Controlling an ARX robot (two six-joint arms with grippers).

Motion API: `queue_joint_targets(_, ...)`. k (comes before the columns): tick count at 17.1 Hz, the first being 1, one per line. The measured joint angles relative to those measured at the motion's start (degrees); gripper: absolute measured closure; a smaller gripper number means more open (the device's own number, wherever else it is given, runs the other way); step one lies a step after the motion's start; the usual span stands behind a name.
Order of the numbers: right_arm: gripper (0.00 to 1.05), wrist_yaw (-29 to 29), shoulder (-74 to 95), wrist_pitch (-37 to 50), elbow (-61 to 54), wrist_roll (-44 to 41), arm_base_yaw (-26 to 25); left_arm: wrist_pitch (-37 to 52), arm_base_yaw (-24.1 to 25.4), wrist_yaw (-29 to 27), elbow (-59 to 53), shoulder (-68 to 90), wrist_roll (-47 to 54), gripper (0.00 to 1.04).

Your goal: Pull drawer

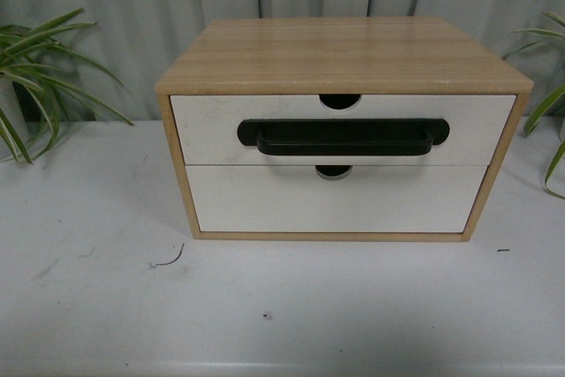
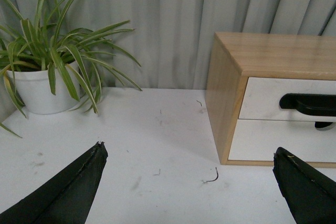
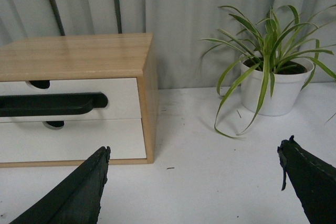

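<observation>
White table (image 1: 88,306): potted plants (image 2: 37,92) flank the shut drawer (image 1: 207,130); left claw (image 2: 189,149) and right claw (image 3: 197,145) both spread wide.

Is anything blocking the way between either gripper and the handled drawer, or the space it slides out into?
Nothing visible. The table before the drawer holds only a thin curled scrap; the left gripper and right gripper face its handle unobstructed.
</observation>
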Motion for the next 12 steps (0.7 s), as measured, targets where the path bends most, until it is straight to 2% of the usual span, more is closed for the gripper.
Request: queue_joint_targets(12,0.06,0.0,0.0,0.0,0.0,0.0,0.0,0.0,0.0,0.0,0.0,0.0,0.0,0.07)
